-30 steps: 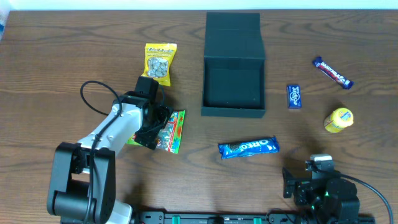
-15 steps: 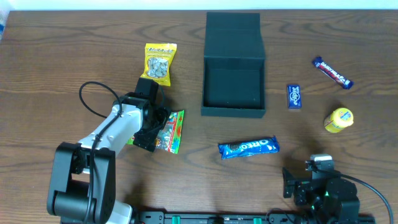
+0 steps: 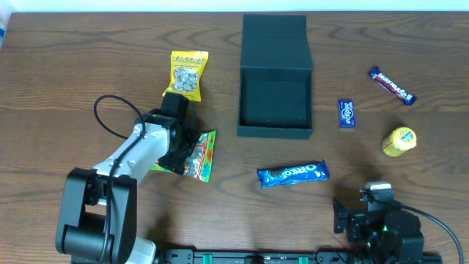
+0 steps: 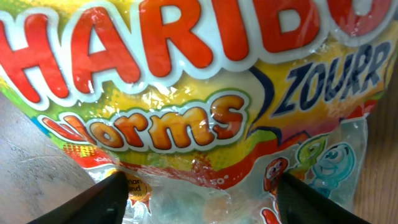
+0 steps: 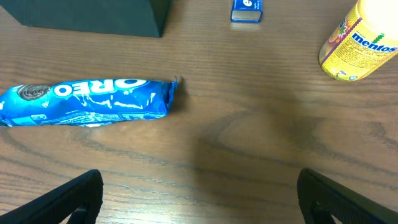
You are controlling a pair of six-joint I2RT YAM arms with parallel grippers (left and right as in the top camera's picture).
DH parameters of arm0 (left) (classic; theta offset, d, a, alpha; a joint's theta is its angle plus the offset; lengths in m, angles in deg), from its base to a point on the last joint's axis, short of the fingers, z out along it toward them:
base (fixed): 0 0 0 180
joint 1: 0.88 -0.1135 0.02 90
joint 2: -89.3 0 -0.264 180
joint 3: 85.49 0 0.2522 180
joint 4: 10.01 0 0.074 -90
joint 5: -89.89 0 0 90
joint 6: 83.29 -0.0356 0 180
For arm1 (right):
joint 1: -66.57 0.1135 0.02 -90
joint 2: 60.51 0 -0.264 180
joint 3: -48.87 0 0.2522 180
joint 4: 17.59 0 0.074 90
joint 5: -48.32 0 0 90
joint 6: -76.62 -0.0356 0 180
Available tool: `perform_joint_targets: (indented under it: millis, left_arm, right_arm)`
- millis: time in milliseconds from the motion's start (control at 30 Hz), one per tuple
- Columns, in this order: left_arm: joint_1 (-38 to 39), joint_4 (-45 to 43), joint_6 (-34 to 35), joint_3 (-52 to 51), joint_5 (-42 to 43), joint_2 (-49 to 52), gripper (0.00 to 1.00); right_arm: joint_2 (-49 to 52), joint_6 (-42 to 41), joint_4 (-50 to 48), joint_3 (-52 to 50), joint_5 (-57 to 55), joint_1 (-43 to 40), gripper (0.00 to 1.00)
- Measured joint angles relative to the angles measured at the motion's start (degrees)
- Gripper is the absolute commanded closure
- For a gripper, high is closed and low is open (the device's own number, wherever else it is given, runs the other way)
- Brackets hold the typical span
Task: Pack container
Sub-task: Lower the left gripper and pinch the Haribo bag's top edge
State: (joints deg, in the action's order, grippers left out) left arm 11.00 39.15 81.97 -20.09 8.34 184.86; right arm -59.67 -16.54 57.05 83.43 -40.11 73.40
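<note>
The container [image 3: 275, 132], a dark teal-black box, stands open at the table's back middle with its flap lid [image 3: 275, 40] folded away and nothing visible inside. My left gripper [image 3: 183, 152] is down on a Haribo worms packet [image 3: 199, 155] left of the box. In the left wrist view the packet [image 4: 199, 93] fills the frame. The gripper [image 4: 202, 202] is open, one finger on each side of the packet's clear lower end. My right gripper [image 5: 199, 199] stands wide open over bare wood at the front right, holding nothing.
An Oreo pack [image 3: 292, 174] lies in front of the box, also in the right wrist view [image 5: 87, 101]. A yellow nut bag [image 3: 188, 73] lies at the back left. Right of the box are a small blue packet [image 3: 346, 114], a dark chocolate bar [image 3: 392, 85] and a yellow Mentos tub [image 3: 399, 141].
The left jaws have come in somewhat around the Haribo packet, and the left wrist has shifted slightly. The right arm has not moved.
</note>
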Motion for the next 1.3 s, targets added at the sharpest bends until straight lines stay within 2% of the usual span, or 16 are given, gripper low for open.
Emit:
perform_joint_targets:
  millis: [100, 200, 267, 333, 400, 533, 900, 1300]
  left_arm:
    - [0.37, 0.02, -0.09, 0.00, -0.63, 0.00, 0.31]
    - [0.57, 0.02, 0.02, 0.00, -1.01, 0.00, 0.37]
    - [0.61, 0.00, -0.09, 0.00, -1.16, 0.00, 0.38]
    - [0.61, 0.02, -0.02, 0.00, -1.20, 0.00, 0.45]
    - [0.66, 0.02, -0.04, 0.00, -1.40, -0.07, 0.47]
    - [0.68, -0.04, -0.13, 0.00, -1.68, -0.11, 0.62]
    - [0.68, -0.04, -0.09, 0.00, -2.05, -0.33, 0.73]
    - [0.72, 0.15, -0.15, 0.00, -2.01, -0.55, 0.90]
  right_arm:
    - [0.00, 0.00, 0.00, 0.00, 0.00, 0.00, 0.01]
    - [0.00, 0.00, 0.00, 0.00, 0.00, 0.00, 0.01]
    - [0.00, 0.00, 0.00, 0.02, 0.00, 0.00, 0.01]
    - [0.00, 0.00, 0.00, 0.00, 0.00, 0.00, 0.01]
    - [0.00, 0.00, 0.00, 0.02, 0.00, 0.00, 0.01]
    - [0.00, 0.00, 0.00, 0.00, 0.00, 0.00, 0.01]
    - [0.00, 0.00, 0.00, 0.02, 0.00, 0.00, 0.01]
    - [0.00, 0.00, 0.00, 0.00, 0.00, 0.00, 0.01]
